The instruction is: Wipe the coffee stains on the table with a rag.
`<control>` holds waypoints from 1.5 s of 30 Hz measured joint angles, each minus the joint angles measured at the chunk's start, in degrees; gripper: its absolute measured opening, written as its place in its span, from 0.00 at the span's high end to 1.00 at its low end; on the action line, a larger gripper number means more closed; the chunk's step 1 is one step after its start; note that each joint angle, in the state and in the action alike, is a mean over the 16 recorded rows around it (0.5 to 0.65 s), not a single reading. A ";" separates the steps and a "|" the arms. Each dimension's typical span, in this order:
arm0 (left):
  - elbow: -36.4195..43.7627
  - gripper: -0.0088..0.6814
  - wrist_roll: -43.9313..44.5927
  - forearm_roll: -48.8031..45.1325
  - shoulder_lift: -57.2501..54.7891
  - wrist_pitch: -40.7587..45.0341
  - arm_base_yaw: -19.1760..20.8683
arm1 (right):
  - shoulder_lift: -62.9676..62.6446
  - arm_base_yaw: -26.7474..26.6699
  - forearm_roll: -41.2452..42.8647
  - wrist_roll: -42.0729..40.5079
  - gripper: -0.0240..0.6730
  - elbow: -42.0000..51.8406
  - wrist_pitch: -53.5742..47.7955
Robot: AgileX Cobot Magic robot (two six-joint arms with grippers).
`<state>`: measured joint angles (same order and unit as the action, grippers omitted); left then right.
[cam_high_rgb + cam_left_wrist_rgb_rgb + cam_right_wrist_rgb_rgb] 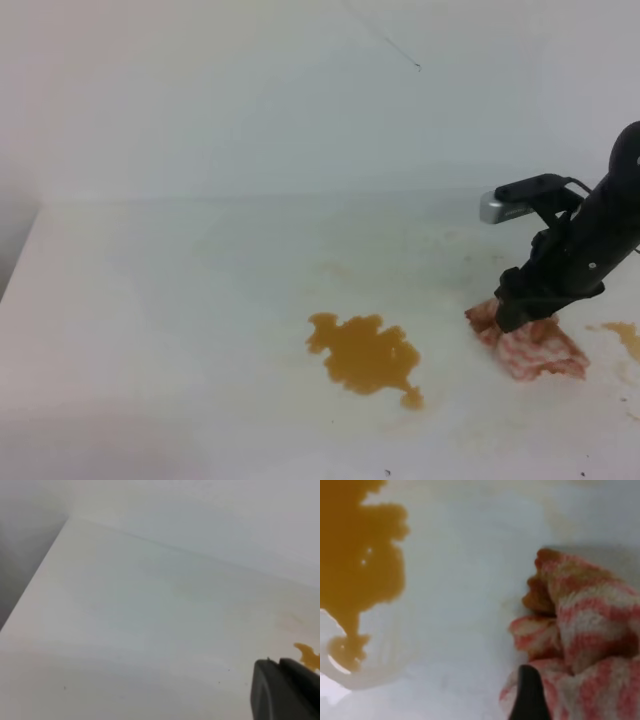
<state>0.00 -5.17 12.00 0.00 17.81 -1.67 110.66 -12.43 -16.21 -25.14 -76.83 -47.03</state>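
The biggest coffee stain [365, 355] is an amber-brown lobed puddle on the white table [180, 300], near the middle front. A much smaller stain [625, 335] lies at the far right. The pink-and-white striped rag [535, 345] lies on the table between them. My right gripper [520, 310] is down on the rag's left part and shut on it. The right wrist view shows the rag [585, 625] with one dark fingertip [530, 695] in it, and the big stain [355, 555] to the left, apart from the rag. The left wrist view shows only a dark part of my left gripper [282, 692] and a stain edge [307, 656].
A white wall rises behind the table's far edge [250, 198]. The table's left edge [20, 260] drops off to a dark gap. Faint yellowish smudges [335, 268] mark the surface behind the big stain.
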 joint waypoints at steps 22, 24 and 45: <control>0.00 0.99 0.00 0.00 0.00 -0.07 0.00 | 3.66 -1.70 -10.90 -3.01 0.90 -14.42 -14.79; 0.00 0.99 0.00 0.00 0.00 -0.07 0.00 | 3.66 -2.96 -13.86 -3.70 0.91 -17.04 -16.50; 0.00 0.99 0.00 0.00 0.00 -0.07 0.00 | 13.35 -20.89 -22.06 -2.98 0.91 -25.38 -3.86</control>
<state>0.00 -5.17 12.00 0.00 17.74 -1.67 124.00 -33.31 -38.27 -28.12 -102.20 -50.88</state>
